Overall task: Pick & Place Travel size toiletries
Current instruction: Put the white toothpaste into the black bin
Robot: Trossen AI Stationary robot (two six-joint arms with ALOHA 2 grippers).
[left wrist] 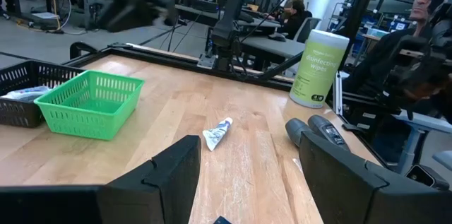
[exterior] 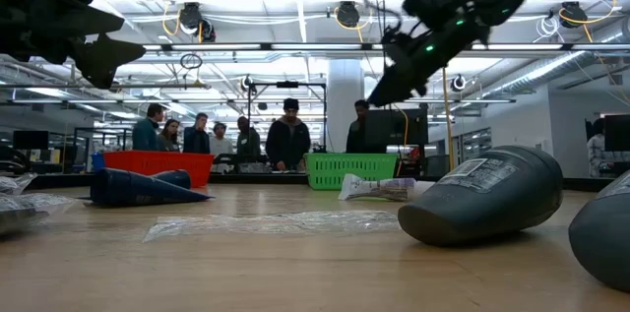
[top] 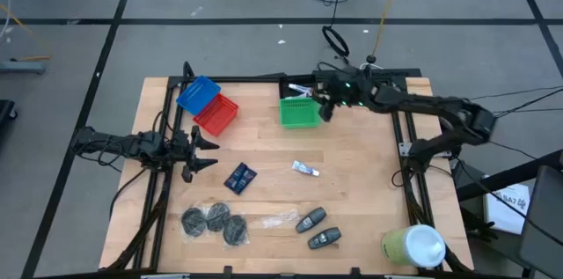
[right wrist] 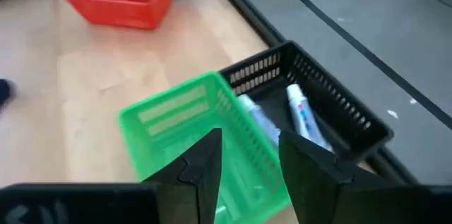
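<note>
Nearest the front edge of the wooden table (top: pixel 352 191) lie three dark grey round discs (top: pixel 214 221) at the left, a clear wrapper scrap (top: pixel 274 220) beside them, two dark grey oval pieces (top: pixel 317 229) toward the middle, and a yellow-green wipes canister (top: pixel 412 245) with a white top at the right corner. Farther in, dark blue flat packets (top: pixel 239 177) rest near the table's middle, with a white-silver tube (top: pixel 305 169) lying apart to their right. The left gripper (top: pixel 206 152) hangs at the table's left side, its fingers spread wide with nothing between them. Beyond, a red basket (top: pixel 216 115) and a blue basket (top: pixel 197 93) sit at the far left. The right gripper (top: pixel 324 101) hovers over the green basket (top: pixel 298 112) at the far edge, fingers parted a little and empty. Just behind the green one, a black basket (right wrist: pixel 332 111) holds two tubes (right wrist: pixel 300 114). People stand in the room beyond the table (exterior: pixel 246 140)
</note>
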